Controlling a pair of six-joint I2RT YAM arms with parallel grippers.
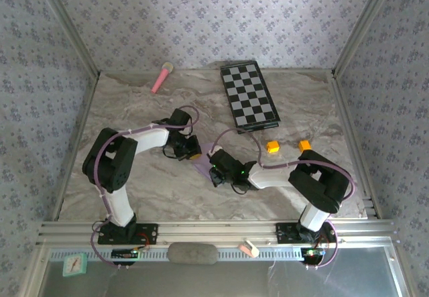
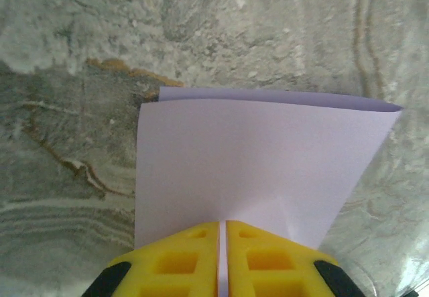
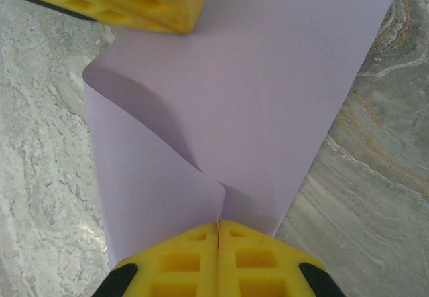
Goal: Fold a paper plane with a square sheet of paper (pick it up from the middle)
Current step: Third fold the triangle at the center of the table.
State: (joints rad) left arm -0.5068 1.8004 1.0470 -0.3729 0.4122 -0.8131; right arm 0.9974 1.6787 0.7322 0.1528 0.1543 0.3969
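Note:
The square sheet of paper (image 1: 204, 163) is pale lilac and lies partly folded over itself at the table's middle, between my two grippers. In the left wrist view the paper (image 2: 261, 156) spreads out ahead with a second layer showing along its far edge. My left gripper (image 2: 222, 226) is opening at the paper's near edge, a thin strip of paper in the slit. My right gripper (image 3: 218, 224) is shut on a curled fold of the paper (image 3: 268, 96). The left gripper's yellow fingers (image 3: 127, 2) are at the near edge of the sheet. In the top view the left gripper (image 1: 190, 149) and right gripper (image 1: 215, 165) stand close together.
A black-and-white checkered board (image 1: 249, 96) lies at the back right. A pink stick (image 1: 161, 78) rests at the back left by the wall. Two orange cubes (image 1: 272, 147) (image 1: 305, 145) sit right of the grippers. Patterned walls close in three sides.

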